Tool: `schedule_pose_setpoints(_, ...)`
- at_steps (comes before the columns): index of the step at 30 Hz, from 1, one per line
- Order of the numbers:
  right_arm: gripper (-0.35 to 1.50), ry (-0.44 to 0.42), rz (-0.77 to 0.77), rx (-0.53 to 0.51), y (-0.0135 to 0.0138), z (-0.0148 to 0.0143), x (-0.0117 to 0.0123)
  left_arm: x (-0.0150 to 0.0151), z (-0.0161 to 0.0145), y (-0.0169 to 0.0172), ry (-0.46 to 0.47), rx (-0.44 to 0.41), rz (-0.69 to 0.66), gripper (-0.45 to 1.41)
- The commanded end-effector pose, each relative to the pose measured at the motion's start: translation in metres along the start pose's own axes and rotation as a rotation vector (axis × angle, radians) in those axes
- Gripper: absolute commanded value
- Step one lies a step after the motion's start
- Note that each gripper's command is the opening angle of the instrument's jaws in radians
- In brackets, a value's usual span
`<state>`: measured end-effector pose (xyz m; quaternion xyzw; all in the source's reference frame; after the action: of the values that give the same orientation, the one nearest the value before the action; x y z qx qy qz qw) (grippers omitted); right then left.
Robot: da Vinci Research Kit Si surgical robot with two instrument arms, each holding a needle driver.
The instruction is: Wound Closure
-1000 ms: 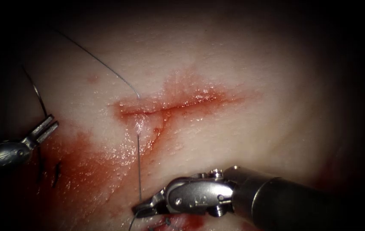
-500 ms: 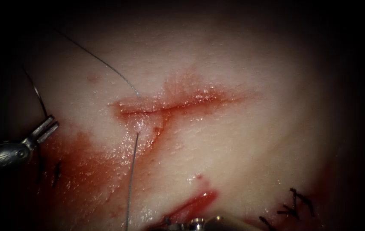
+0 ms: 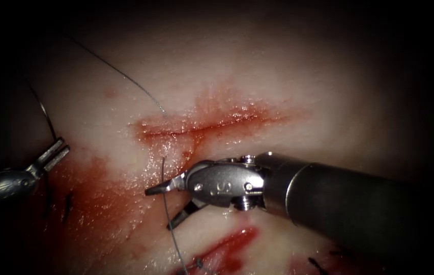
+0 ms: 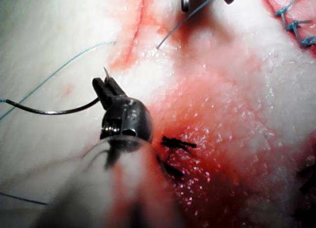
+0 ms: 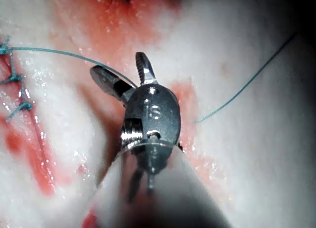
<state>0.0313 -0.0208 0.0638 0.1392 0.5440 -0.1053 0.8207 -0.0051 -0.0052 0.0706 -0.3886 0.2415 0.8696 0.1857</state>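
The left tool (image 3: 54, 152) was clamped near the sharp end of the stiff needle (image 4: 54, 110), out of the tissue (image 3: 288, 66), while the right tool (image 3: 163, 206) gaped, empty, around the thin, floppy thread (image 3: 166, 203) just below the cut (image 3: 201, 126).

Endoscope overhead; wrist views close.

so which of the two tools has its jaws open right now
The right arm's tool: its jaws are spread either side of the thread, holding nothing. The left arm's tool is shut on the needle, clear of the tissue.
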Motion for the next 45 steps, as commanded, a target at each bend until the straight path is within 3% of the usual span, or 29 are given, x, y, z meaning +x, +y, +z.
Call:
schedule_pose_setpoints(1,1.06,-0.002,-0.005,-0.005,0.0014,0.0005,-0.0007,-0.0001,0.0009,-0.0001,0.002,0.002,0.001,-0.45)
schedule_pose_setpoints(3,1.03,-0.009,-0.007,-0.015,0.0023,0.0006,-0.0017,-0.0001,0.0009,-0.0001,0.001,0.0,0.002,-0.45)
schedule_pose_setpoints(8,1.03,-0.05,-0.023,-0.062,0.0048,0.0034,-0.0075,-0.0002,0.0009,0.0001,0.0,0.0,-0.001,-0.45)
schedule_pose_setpoints(13,0.94,-0.054,-0.018,-0.071,0.005,0.0053,-0.0098,-0.0002,0.0009,0.0001,0.0,0.0,-0.001,-0.45)
schedule_pose_setpoints(14,0.83,-0.051,-0.015,-0.072,0.0049,0.0055,-0.01,-0.0003,0.0009,0.0001,0.0,0.0,0.0,-0.45)
schedule_pose_setpoints(15,0.21,-0.047,-0.021,-0.063,0.0047,0.0059,-0.0104,-0.0003,0.0009,0.0001,0.0,0.0,0.0,-0.45)
schedule_pose_setpoints(16,0.21,-0.047,-0.021,-0.063,0.0047,0.0059,-0.0104,-0.0003,0.0009,0.0001,0.0,0.0,0.0,-0.45)
schedule_pose_setpoints(17,-0.3,-0.035,-0.024,-0.049,0.0045,0.006,-0.0105,-0.0003,0.0009,0.0001,0.0,0.0,0.0,-0.45)
schedule_pose_setpoints(20,-0.35,-0.063,-0.027,-0.02,0.0042,0.0058,-0.0105,-0.0003,0.0008,0.0001,0.0,0.0,0.0,-0.45)
schedule_pose_setpoints(29,-0.35,-0.028,-0.045,0.045,-0.0005,0.0017,-0.0075,-0.0003,0.0008,0.0002,-0.001,-0.002,0.002,-0.45)
schedule_pose_setpoints(30,-0.35,-0.018,-0.047,0.067,-0.0029,0.0002,-0.0057,-0.0003,0.0008,0.0002,-0.001,-0.002,0.002,-0.45)
schedule_pose_setpoints(31,-0.35,-0.018,-0.047,0.067,-0.0029,0.0002,-0.0057,-0.0003,0.0008,0.0002,-0.001,-0.002,0.002,-0.45)
schedule_pose_setpoints(32,-0.35,-0.009,-0.054,0.11,-0.0049,-0.0007,-0.0044,-0.0003,0.0008,0.0002,0.001,-0.003,0.002,-0.45)
schedule_pose_setpoints(39,-0.35,0.016,-0.091,0.216,-0.0114,-0.0019,0.0009,-0.0003,0.0008,0.0002,0.001,-0.003,0.002,-0.45)
schedule_pose_setpoints(43,-0.35,0.013,-0.126,0.36,-0.0165,-0.0024,0.0059,-0.0003,0.0008,0.0003,0.001,-0.002,0.002,-0.45)
schedule_pose_setpoints(45,-0.35,0.019,-0.132,0.374,-0.017,-0.0024,0.007,-0.0003,0.0008,0.0003,0.0,-0.002,0.002,-0.45)
